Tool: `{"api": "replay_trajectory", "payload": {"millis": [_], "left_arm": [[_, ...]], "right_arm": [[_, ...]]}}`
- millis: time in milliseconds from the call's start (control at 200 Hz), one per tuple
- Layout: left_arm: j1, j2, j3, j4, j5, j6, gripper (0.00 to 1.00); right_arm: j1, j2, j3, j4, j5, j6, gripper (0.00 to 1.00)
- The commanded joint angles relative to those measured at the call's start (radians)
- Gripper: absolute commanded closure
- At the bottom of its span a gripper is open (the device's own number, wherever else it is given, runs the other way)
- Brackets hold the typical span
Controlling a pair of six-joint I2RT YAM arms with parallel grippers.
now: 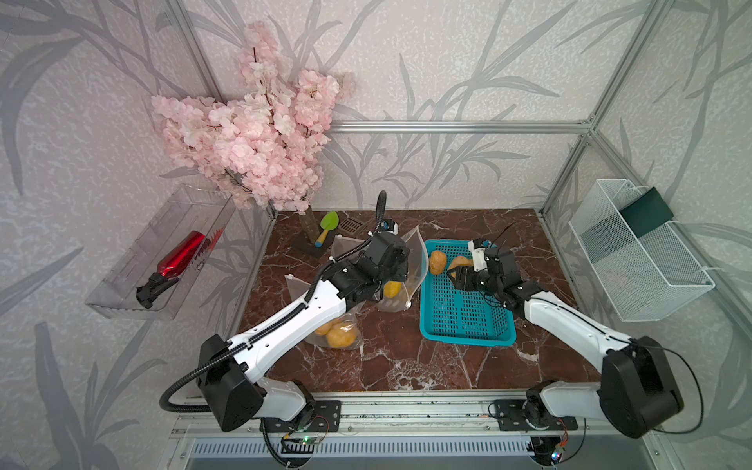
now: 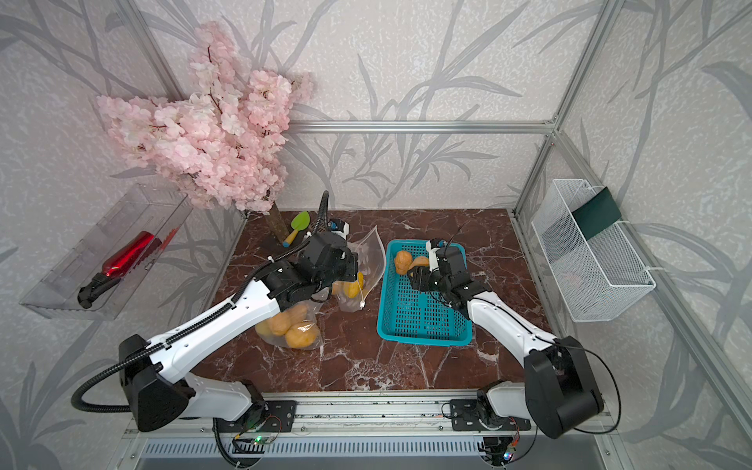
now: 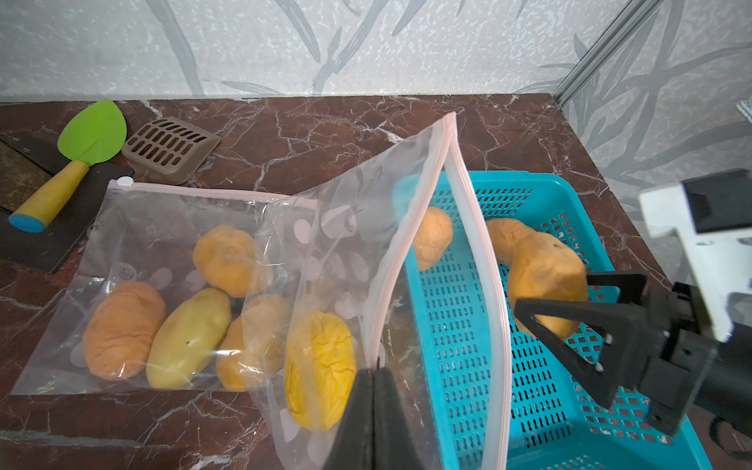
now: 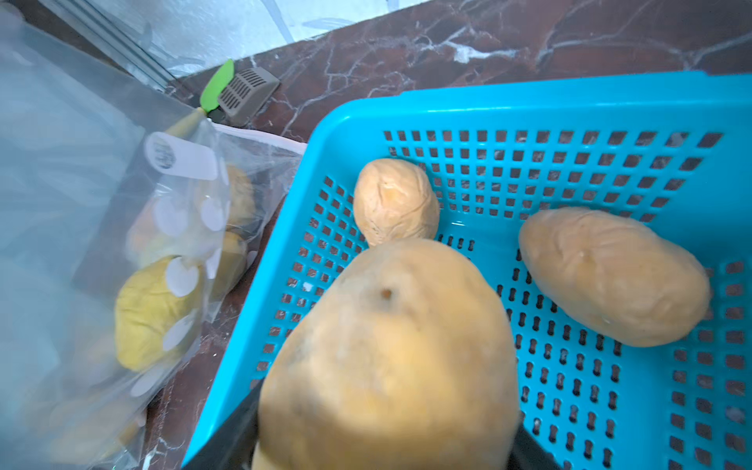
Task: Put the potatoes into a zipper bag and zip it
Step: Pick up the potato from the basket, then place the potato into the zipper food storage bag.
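Red marble worktop [image 1: 407, 366]. Right jaws grip potato [image 4: 386, 358] over basket [image 1: 464, 313]; zipper bag [image 3: 358, 228] just beside, leftward, left jaws pinching rim, mouth open.

Robot test booth: aluminium frame [image 1: 460, 127] and leaf-print wallpaper panels [image 1: 447, 61] enclosing marble-look table [image 1: 386, 358]; arm mounting rail [image 1: 407, 411] along the table's near edge.

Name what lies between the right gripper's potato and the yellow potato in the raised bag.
The bag's open zipper rim, pinched by the left gripper, seen in the left wrist view.
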Motion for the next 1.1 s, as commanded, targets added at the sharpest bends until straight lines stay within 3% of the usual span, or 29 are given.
{"api": "replay_trajectory", "payload": {"millis": [0, 290, 520, 760, 1095], "left_arm": [[0.006, 0.001, 0.006, 0.010, 0.007, -0.004, 1.00], [0.007, 0.006, 0.010, 0.011, 0.018, 0.001, 1.00], [0.006, 0.008, 0.003, 0.020, 0.022, 0.002, 1.00], [0.006, 0.021, 0.015, 0.023, 0.037, 0.004, 1.00], [0.008, 0.020, 0.017, 0.023, 0.042, 0.002, 1.00]], "right_arm": [[0.036, -0.084, -0.026, -0.055, 0.039, -0.018, 0.56], [0.217, -0.283, -0.018, -0.059, 0.071, -0.092, 0.57], [0.336, -0.345, 0.008, -0.041, 0.057, -0.137, 0.58], [0.345, -0.228, 0.081, 0.005, -0.100, -0.113, 0.61], [0.347, 0.009, 0.200, -0.054, -0.030, -0.107, 0.63]]}}
